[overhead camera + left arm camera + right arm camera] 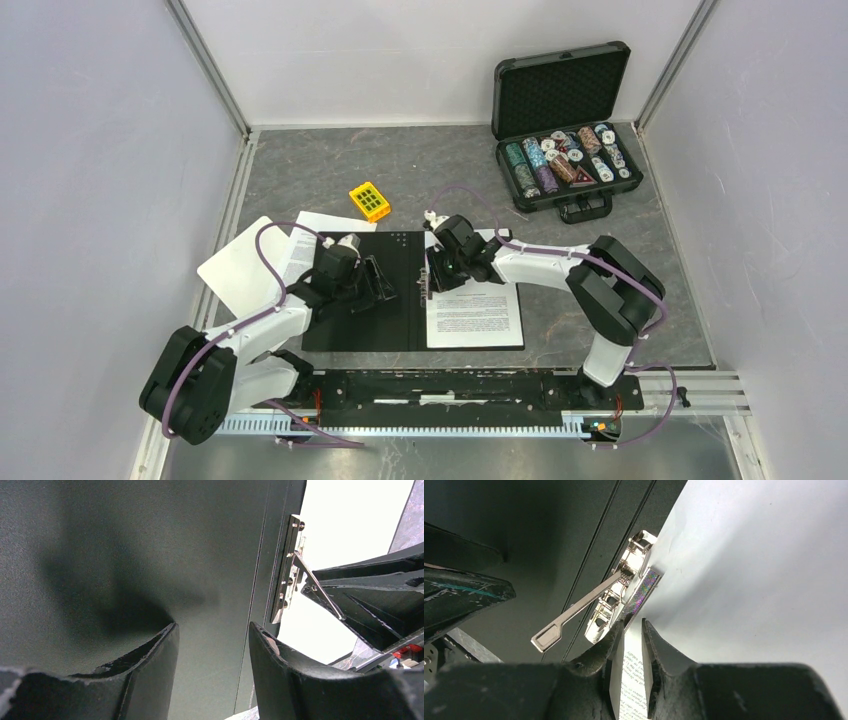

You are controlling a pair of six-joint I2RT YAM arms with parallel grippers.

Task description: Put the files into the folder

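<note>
The right gripper (633, 652) was nearly shut, empty, just above 1 sheet (749, 570) beside the folder's (360, 325) raised clip (621, 587). That sheet lay on the folder's right half, seemingly not yet clamped. The left gripper (212, 672) hung open over the folder's left half. Another sheet (318, 224) lay outside the folder's left edge.

A grey stone-look table top (620, 290) holds everything. In the near middle lies a flat folder, open, black inside (370, 325). Just left of it lies a white paper sheet with black print (315, 225), and a white board with round corners (235, 270) touches that sheet. A small yellow box with green squares (370, 201) sits farther back. At the far right stands an open black case of round chips (560, 90).
</note>
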